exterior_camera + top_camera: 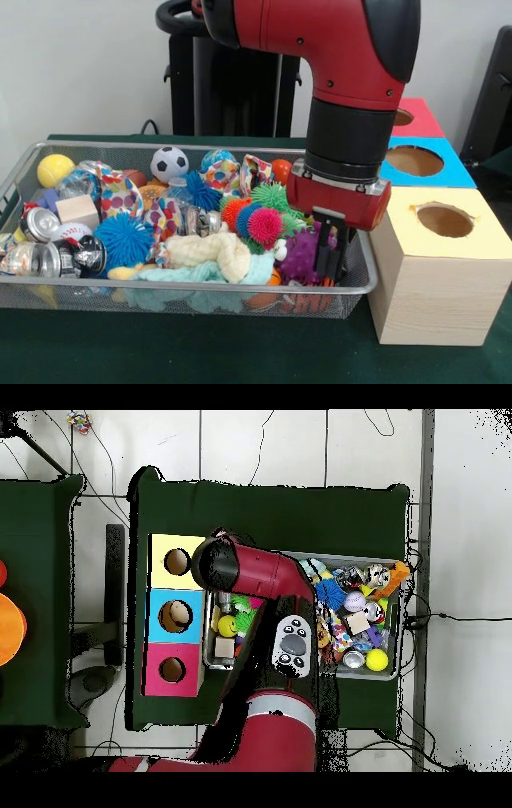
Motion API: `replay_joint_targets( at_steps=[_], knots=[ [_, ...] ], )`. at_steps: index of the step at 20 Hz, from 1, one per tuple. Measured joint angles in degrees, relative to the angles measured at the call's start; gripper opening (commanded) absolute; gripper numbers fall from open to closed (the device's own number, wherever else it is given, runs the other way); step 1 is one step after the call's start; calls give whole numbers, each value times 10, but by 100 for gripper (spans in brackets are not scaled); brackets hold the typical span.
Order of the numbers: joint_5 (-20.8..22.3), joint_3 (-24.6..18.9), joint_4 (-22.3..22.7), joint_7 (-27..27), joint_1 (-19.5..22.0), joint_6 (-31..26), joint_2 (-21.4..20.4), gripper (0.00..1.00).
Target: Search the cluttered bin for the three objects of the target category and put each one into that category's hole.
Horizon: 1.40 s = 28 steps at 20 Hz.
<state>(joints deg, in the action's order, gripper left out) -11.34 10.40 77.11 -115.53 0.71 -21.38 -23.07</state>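
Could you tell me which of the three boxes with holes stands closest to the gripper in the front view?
The yellow-topped wooden box, right beside the gripper; the blue box and red box stand behind it.

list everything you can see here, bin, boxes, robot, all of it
wire bin: one, silver mesh, on the green table
soccer ball: one, black and white, back of bin
yellow balls: two, one in back corner of bin
spiky balls: several, blue, pink, orange, green, mid bin
wooden blocks: two, pale, near the yellow balls
cans: a few, silver, at the end of the bin away from the boxes
cloths: cream and pale teal, front of bin
boxes with holes: three, yellow, blue, red tops, beside bin
arm: one, red and black, over the bin's box end
claw: one, black, down among the toys
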Motion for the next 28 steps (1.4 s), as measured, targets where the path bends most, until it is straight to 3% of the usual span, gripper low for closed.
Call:
replay_joint_targets(
  at_steps=[28],
  knots=[
    [0,0,-6,0,3,0,9,0]
  ],
)
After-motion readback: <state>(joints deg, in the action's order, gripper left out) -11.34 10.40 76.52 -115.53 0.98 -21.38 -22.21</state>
